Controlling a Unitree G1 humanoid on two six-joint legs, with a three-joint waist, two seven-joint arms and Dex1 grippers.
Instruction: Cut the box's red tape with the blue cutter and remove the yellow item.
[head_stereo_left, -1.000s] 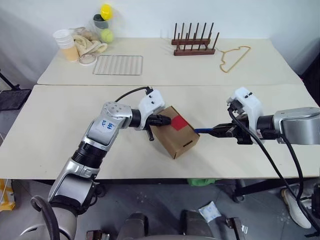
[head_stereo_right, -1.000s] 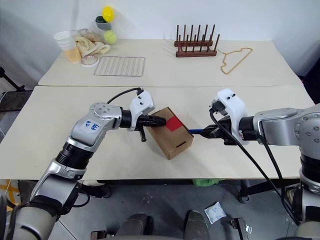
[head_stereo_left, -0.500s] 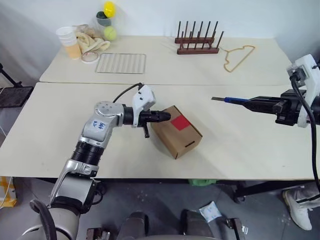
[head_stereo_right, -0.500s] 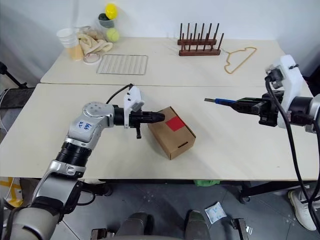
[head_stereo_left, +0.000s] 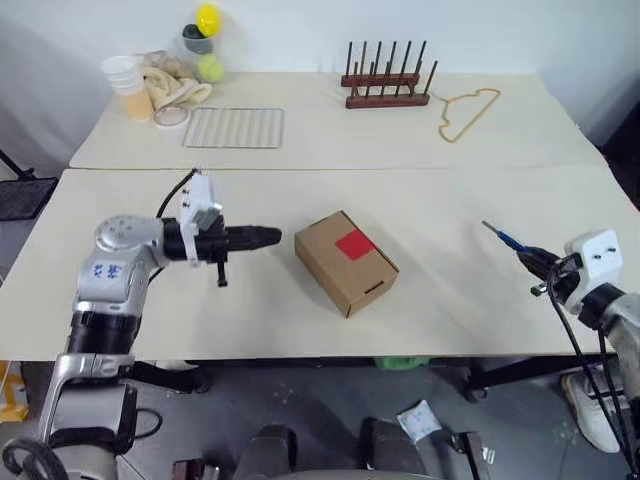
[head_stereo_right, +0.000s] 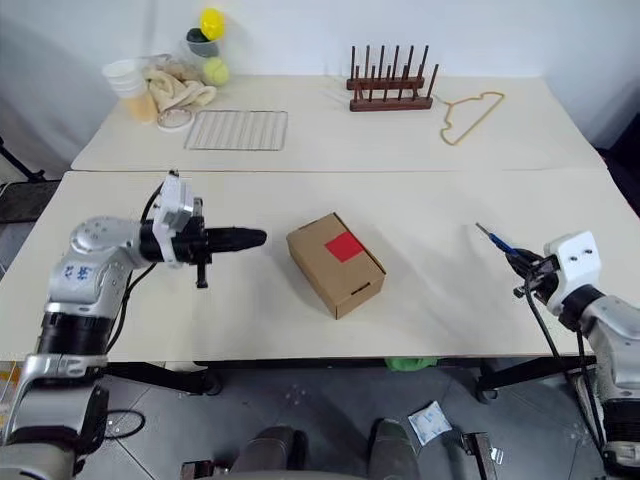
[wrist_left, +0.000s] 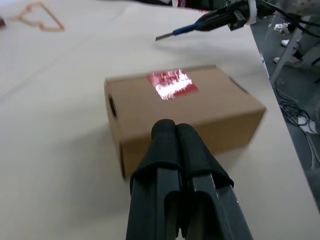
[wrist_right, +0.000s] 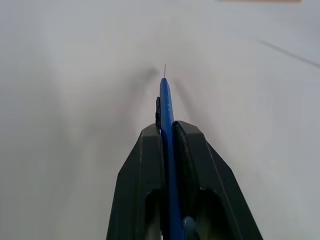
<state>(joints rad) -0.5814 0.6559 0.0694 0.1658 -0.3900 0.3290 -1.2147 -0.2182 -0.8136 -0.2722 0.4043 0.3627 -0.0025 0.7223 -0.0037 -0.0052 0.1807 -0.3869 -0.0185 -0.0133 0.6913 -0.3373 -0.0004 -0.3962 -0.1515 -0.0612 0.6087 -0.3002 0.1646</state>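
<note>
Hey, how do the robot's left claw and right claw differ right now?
The left claw is shut on nothing; the right claw is shut on the blue cutter. The left claw points across the table at the box, a gap short of it; the right claw sits far off near the table's right edge, its cutter angled away from the box. Shared: both have black fingers and hang low over the front table.

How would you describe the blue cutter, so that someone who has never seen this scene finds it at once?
Start at the near table, where the brown box with the red tape stands mid-table. Far to its right, near the table's edge, the right end effector is shut on the blue cutter. It is the only slim blue tool, its thin tip projecting past the black fingers.
</note>
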